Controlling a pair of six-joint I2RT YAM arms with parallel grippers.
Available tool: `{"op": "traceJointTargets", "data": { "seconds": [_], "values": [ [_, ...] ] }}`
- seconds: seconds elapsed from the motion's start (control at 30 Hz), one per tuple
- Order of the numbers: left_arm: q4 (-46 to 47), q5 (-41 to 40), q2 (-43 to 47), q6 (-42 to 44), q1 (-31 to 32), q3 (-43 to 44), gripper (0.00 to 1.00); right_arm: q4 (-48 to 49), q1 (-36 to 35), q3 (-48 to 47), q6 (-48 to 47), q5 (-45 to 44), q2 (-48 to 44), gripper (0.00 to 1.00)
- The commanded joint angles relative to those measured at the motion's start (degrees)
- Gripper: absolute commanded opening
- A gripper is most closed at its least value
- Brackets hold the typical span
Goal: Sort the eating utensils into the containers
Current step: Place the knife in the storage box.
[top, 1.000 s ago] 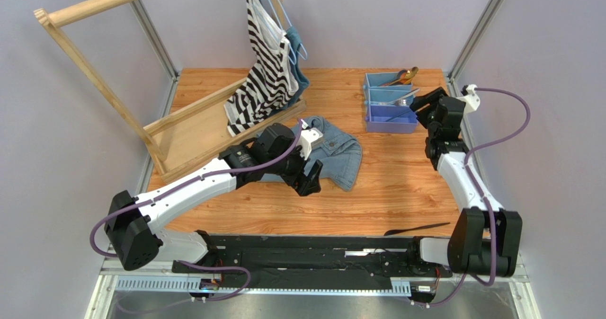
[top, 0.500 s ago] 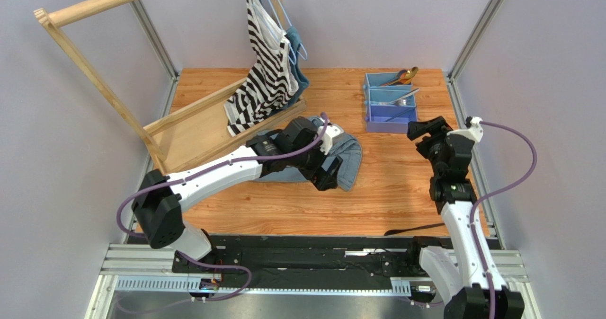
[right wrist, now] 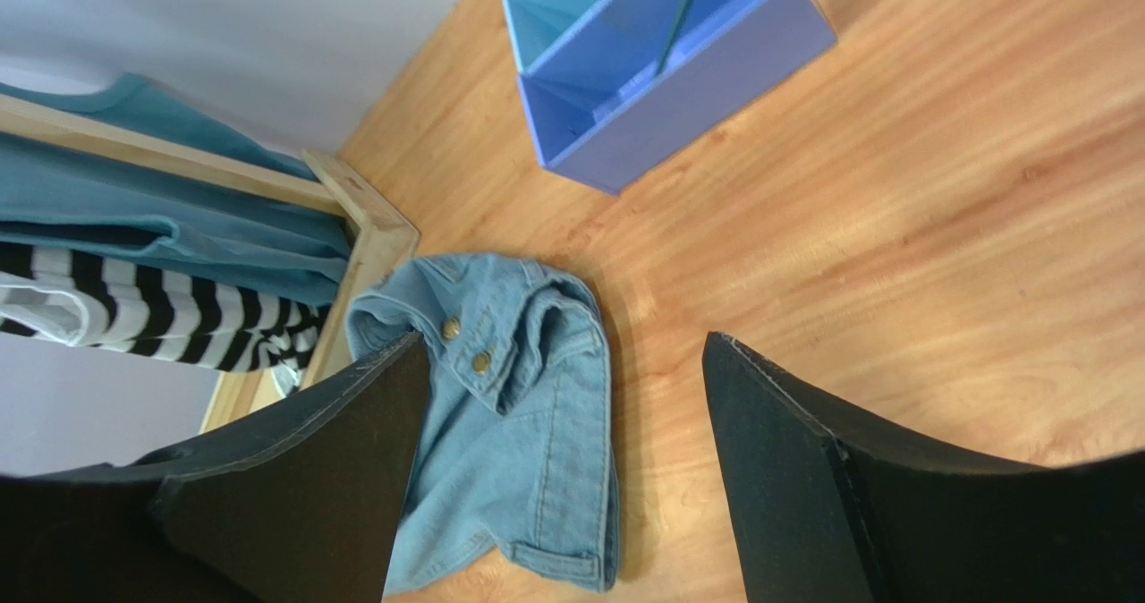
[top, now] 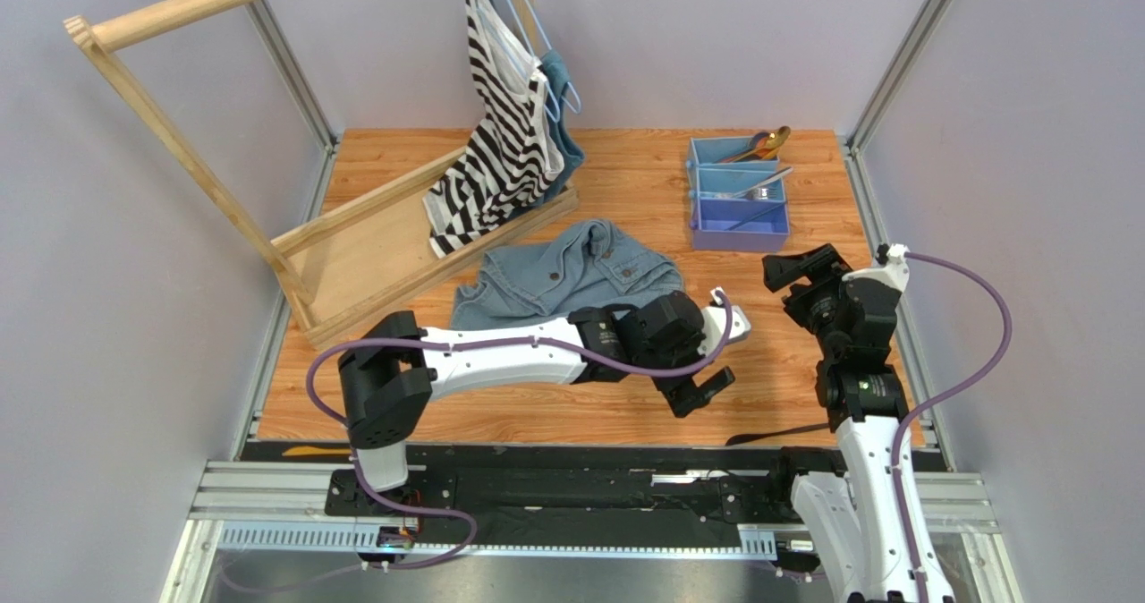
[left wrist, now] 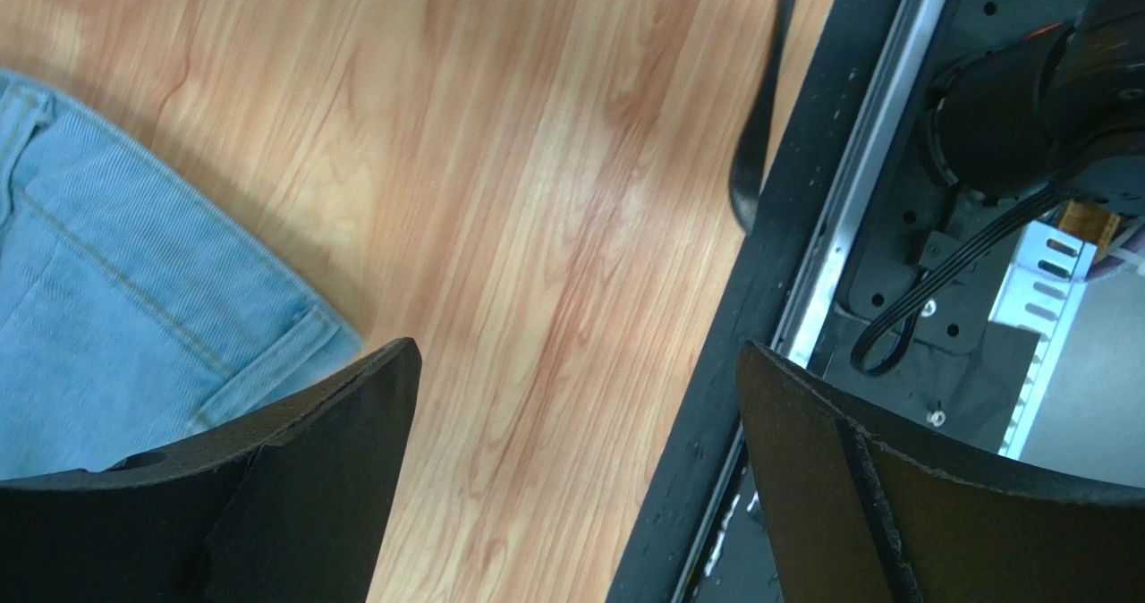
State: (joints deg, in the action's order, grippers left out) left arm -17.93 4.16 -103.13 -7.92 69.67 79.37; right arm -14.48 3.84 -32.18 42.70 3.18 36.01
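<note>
Your left gripper (top: 703,391), jaws apart and empty, hangs over the table (top: 645,174) near the dark knife (top: 793,430) at its near edge, while your right gripper (top: 793,268), likewise apart, hangs near the blue tray (top: 737,239) holding spoons (top: 769,142) and forks (top: 755,190).

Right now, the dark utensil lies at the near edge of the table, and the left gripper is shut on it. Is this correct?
Not quite. The left gripper is open and holds nothing. The dark utensil does lie at the near edge of the table, but ahead of it, untouched. The left wrist view shows this.
</note>
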Motion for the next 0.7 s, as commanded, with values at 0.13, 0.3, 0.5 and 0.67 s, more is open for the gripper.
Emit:
{"op": "traceJointTargets", "data": {
  "seconds": [0.13,0.3,0.5,0.67],
  "values": [
    [13.53,-6.80,-4.88,0.89,3.45,0.25,0.93,-7.93,1.61,-8.06,1.51,4.02,1.79,0.78],
    [16.44,-5.84,-11.11,-0.16,5.04,3.06,0.90,-11.97,2.84,-11.93,2.73,4.38,-0.85,0.78],
    [16.18,-7.33,-17.97,0.80,8.11,8.69,0.89,-12.77,4.16,-14.75,4.32,6.40,0.11,0.77],
    [17.58,-6.80,-19.74,0.37,10.31,9.13,0.89,-13.20,4.51,-16.59,3.45,7.63,1.52,0.77]
  ]
}}
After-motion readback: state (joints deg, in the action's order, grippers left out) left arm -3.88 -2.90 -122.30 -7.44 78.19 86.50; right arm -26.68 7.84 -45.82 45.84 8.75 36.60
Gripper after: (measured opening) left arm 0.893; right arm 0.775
